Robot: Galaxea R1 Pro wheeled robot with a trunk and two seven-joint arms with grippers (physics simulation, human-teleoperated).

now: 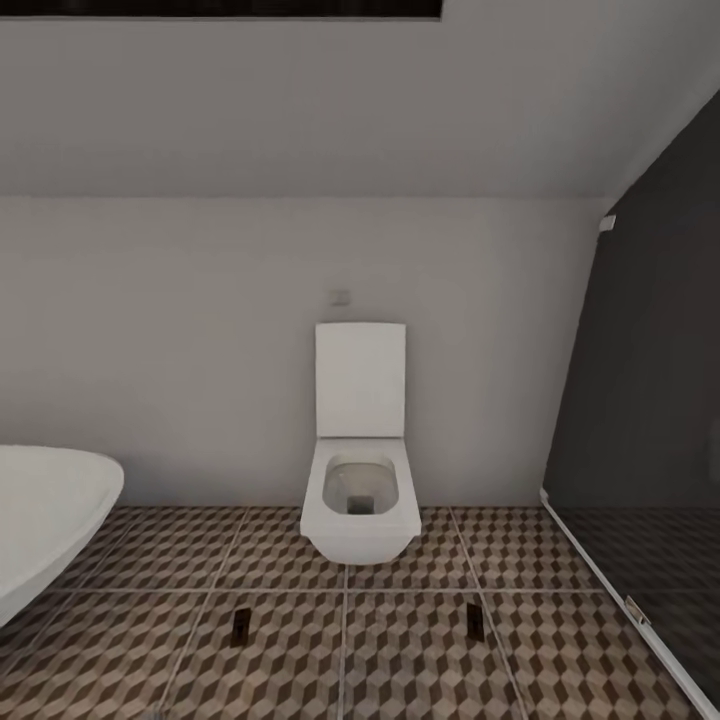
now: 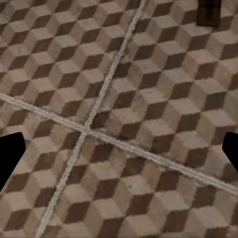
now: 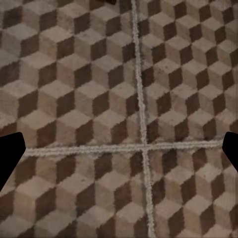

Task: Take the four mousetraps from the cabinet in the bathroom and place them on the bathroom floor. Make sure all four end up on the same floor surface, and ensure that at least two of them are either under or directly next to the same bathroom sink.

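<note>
Two mousetraps lie flat on the bathroom floor in front of the toilet, one to the left and one to the right. In the left wrist view my left gripper hangs open over bare tiles, its black fingertips far apart, and a mousetrap lies ahead of it on the floor. My right gripper is open too, with only the cube-pattern bathroom floor between its fingers. The cabinet is out of view.
A white wall-hung toilet with its lid up stands against the far wall. The rim of a white oval bathroom sink juts in at the left. A dark glass shower screen with a low white sill closes off the right side.
</note>
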